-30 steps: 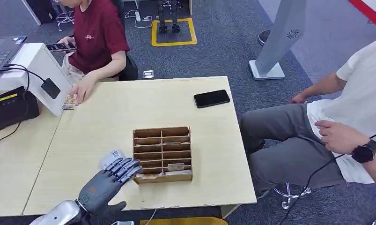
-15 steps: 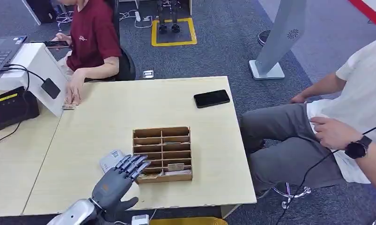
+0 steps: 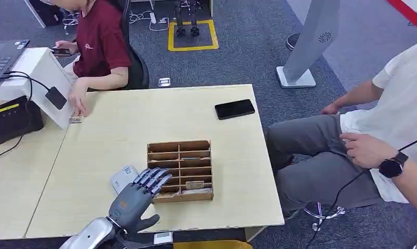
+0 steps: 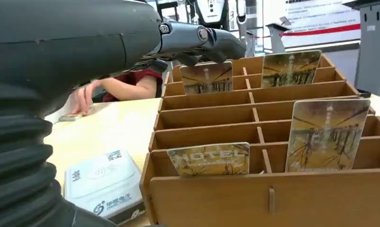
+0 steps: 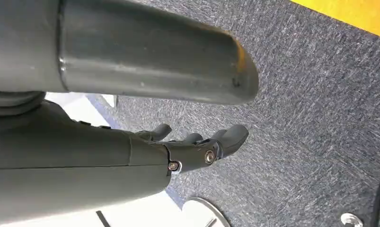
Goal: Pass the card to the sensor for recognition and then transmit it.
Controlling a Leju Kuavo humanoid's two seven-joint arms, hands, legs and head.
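Observation:
A wooden slotted rack (image 3: 180, 170) stands near the table's front edge, with a card (image 3: 194, 184) in one front slot. The left wrist view shows several patterned cards in the rack (image 4: 254, 194), one lying sideways (image 4: 208, 159) and one upright (image 4: 326, 135). My left hand (image 3: 136, 197) hovers at the rack's front left corner, holding nothing, fingers (image 4: 202, 40) stretched out over the slots. A white reader pad (image 3: 123, 178) lies flat just left of the rack (image 4: 102, 177). My right hand (image 5: 197, 149) hangs over the carpet, loosely extended and holding nothing.
A black phone (image 3: 234, 109) lies at the table's far right. A person in red (image 3: 99, 44) sits at the far left, one hand by a small card (image 3: 76, 118) beside a white box (image 3: 42, 78) and black device (image 3: 14, 119). A seated person in white (image 3: 388, 129) is close on the right.
My left hand has moved forward and to the right, its fingers now reaching over the rack's front left corner. The person in red has leaned away to the left.

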